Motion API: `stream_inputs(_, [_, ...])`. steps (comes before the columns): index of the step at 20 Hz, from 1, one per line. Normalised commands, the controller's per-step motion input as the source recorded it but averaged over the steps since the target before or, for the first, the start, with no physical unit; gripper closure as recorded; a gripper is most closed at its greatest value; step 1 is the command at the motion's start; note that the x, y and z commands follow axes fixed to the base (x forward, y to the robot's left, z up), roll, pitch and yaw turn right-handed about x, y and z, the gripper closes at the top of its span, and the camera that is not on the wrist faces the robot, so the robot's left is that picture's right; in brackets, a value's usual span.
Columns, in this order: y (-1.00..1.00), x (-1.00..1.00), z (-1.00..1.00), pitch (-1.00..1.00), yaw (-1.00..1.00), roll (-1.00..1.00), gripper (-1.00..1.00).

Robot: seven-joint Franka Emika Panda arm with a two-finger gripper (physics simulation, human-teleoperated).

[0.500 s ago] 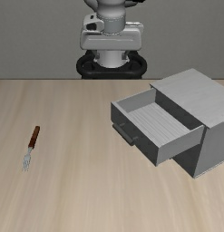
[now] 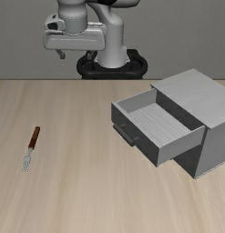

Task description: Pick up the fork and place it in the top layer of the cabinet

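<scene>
Fork (image 2: 30, 150) lies flat on the wooden table (image 2: 77, 196), near the exterior view's left edge. The gray cabinet (image 2: 200, 96) stands well apart on the right, with its drawer (image 2: 159, 127) pulled open. The gripper (image 2: 61, 52) hangs high above the table's far side. I cannot tell if it is open or closed.

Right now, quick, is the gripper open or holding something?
Gripper: cannot tell if open or closed. The fork lies on the table, far from it.
</scene>
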Motion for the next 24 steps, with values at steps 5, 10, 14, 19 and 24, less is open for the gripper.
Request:
stream_inputs(5, [-1.00, 0.00, 0.00, 0.00, 0.00, 0.00, -1.00])
stream_inputs(10, [-1.00, 0.00, 0.00, 0.00, 0.00, 0.00, -1.00])
stream_inputs(14, [-0.25, 0.75, 0.00, 0.00, 0.00, 0.00, -1.00])
stream_inputs(19, [0.00, 1.00, 0.00, 0.00, 0.00, 0.00, -1.00])
stream_inputs(24, [0.00, 0.60, 0.00, 0.00, 0.00, 0.00, -1.00])
